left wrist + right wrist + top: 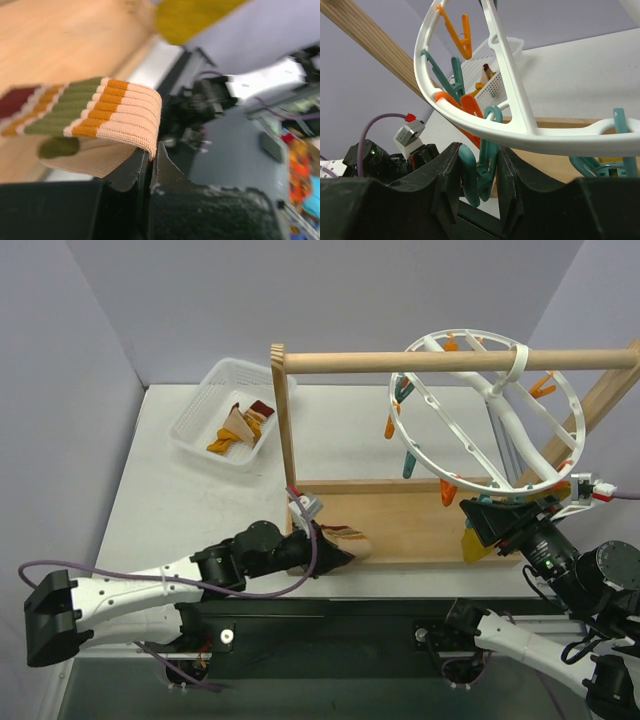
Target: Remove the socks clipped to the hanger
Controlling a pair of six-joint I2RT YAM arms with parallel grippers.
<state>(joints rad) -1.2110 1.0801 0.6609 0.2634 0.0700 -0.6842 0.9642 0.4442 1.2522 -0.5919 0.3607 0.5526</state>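
One striped sock (100, 115) is off the hanger (427, 75), pinched tight in our left gripper (150, 165) over the wooden base (410, 520), while our right gripper (479, 165) is opening again after closing on a teal clip (470, 177), we judge to free the mustard sock (476, 543)

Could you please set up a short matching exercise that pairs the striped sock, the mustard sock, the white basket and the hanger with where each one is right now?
Things:
1. striped sock
2. mustard sock
3. white basket
4. hanger

Places:
A. hooked over the wooden rod
B. at the far left of the table, with socks inside
C. pinched between the fingers of the left gripper
D. hanging below the ring, beside the right gripper

Pairs: 1-C, 2-D, 3-B, 4-A
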